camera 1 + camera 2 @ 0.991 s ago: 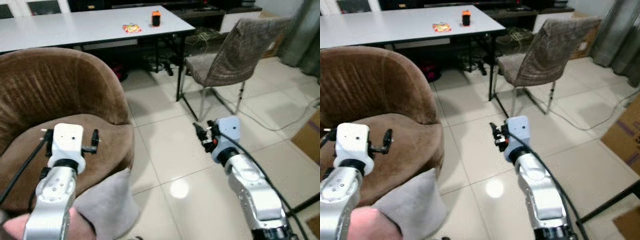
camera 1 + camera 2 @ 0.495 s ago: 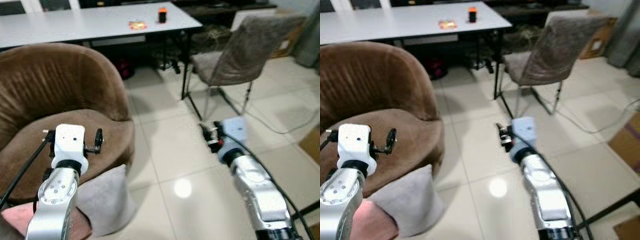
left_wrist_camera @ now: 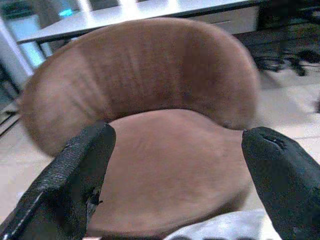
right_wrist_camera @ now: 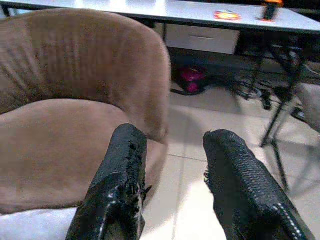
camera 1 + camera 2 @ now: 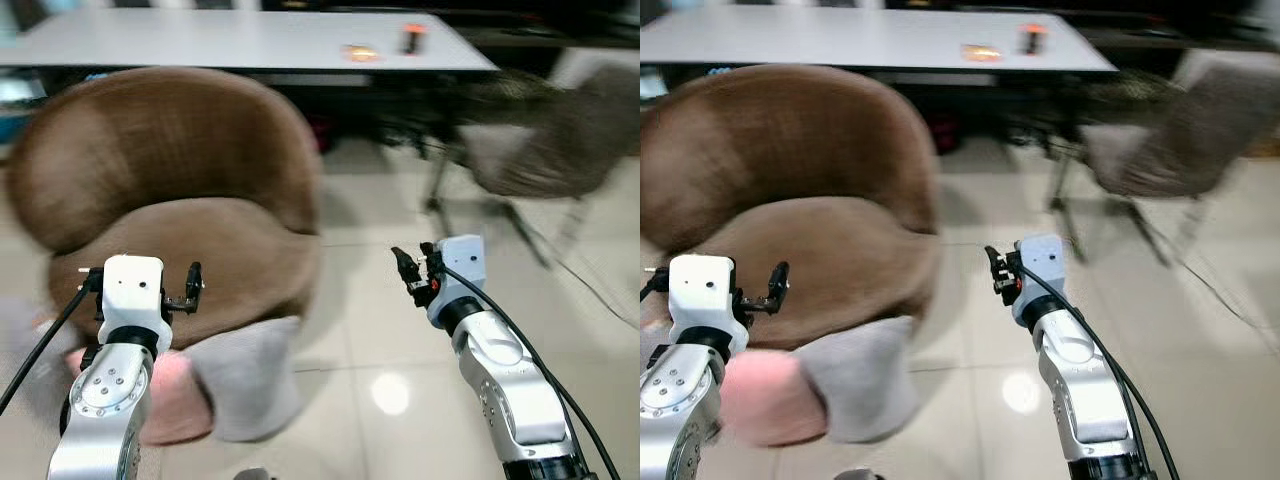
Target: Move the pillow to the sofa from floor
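A grey pillow (image 5: 245,375) lies on the tile floor against the front of the brown sofa chair (image 5: 180,170), with a pink pillow (image 5: 175,395) beside it on the left. My left gripper (image 5: 142,281) hangs above the pillows, facing the sofa seat (image 3: 170,155); its fingers are wide open and hold nothing. My right gripper (image 5: 412,268) hovers over bare floor to the right of the sofa, open with a narrow gap and nothing between its fingers (image 4: 125,170). The picture is blurred.
A long white table (image 5: 250,40) stands behind the sofa with a snack packet (image 5: 360,52) and a small dark object (image 5: 410,40) on it. A grey chair (image 5: 540,150) stands at the back right. Open tile floor (image 5: 380,390) lies between my arms.
The camera has swung to the left, so the sofa and pillows sit more central and the pink pillow shows more fully. Both arms keep their pose before me.
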Motion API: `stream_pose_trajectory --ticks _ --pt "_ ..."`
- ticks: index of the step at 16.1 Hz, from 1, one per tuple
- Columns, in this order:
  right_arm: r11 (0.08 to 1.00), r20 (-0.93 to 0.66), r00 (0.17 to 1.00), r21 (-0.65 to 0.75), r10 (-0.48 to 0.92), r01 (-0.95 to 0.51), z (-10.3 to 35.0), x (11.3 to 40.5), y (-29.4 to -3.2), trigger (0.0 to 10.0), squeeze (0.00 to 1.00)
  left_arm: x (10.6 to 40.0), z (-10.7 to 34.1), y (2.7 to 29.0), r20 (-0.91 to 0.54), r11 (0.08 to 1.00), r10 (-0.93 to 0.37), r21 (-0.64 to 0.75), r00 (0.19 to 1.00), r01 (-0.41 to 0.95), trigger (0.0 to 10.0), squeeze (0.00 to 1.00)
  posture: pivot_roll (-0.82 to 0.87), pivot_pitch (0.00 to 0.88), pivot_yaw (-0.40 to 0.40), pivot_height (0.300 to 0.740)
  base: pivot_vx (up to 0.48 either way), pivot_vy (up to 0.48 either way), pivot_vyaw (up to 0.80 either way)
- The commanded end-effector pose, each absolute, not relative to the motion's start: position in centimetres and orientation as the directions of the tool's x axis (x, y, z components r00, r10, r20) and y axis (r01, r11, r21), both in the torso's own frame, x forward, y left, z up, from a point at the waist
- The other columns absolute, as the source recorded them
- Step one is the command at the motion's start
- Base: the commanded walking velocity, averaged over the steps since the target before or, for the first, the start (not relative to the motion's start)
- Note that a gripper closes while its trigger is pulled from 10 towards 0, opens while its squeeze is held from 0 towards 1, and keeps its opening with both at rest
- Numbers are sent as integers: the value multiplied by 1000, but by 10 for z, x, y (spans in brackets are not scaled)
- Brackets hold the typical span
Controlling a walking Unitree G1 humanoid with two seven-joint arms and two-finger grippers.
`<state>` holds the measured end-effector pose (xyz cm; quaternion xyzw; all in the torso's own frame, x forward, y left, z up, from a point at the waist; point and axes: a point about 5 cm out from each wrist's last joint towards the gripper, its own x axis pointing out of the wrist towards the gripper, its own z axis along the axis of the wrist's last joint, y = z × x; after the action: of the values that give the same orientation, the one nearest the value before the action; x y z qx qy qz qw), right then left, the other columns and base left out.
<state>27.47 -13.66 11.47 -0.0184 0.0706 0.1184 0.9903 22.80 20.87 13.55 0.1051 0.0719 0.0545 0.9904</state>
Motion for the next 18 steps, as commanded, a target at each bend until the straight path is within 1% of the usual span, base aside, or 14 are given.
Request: stream_pose_trajectory --ticks 1,2,7,14,18 --pt "975 -138 967 -36 212 -219 115 276 -138 10000 0 227 141 210 -107 971 121 218 987 -96 10000 0 25 0 6 740 356 0 800" --pt "978 -135 971 -49 197 -205 115 277 -140 10000 0 228 142 211 -107 971 121 221 987 -95 10000 0 25 0 7 740 356 0 569" --pt "988 -134 981 -47 138 -146 113 278 -144 10000 0 231 143 214 -100 968 128 229 987 -102 10000 0 17 0 15 740 354 0 0" --pt "987 -126 983 -71 137 -147 113 282 -143 10000 0 234 144 214 -93 966 135 235 986 -110 10000 0 30 0 2 740 324 0 0" --pt "972 -120 970 -80 211 -221 115 284 -135 10000 0 234 145 215 -90 965 140 235 986 -115 10000 0 34 0 1 740 311 0 741"
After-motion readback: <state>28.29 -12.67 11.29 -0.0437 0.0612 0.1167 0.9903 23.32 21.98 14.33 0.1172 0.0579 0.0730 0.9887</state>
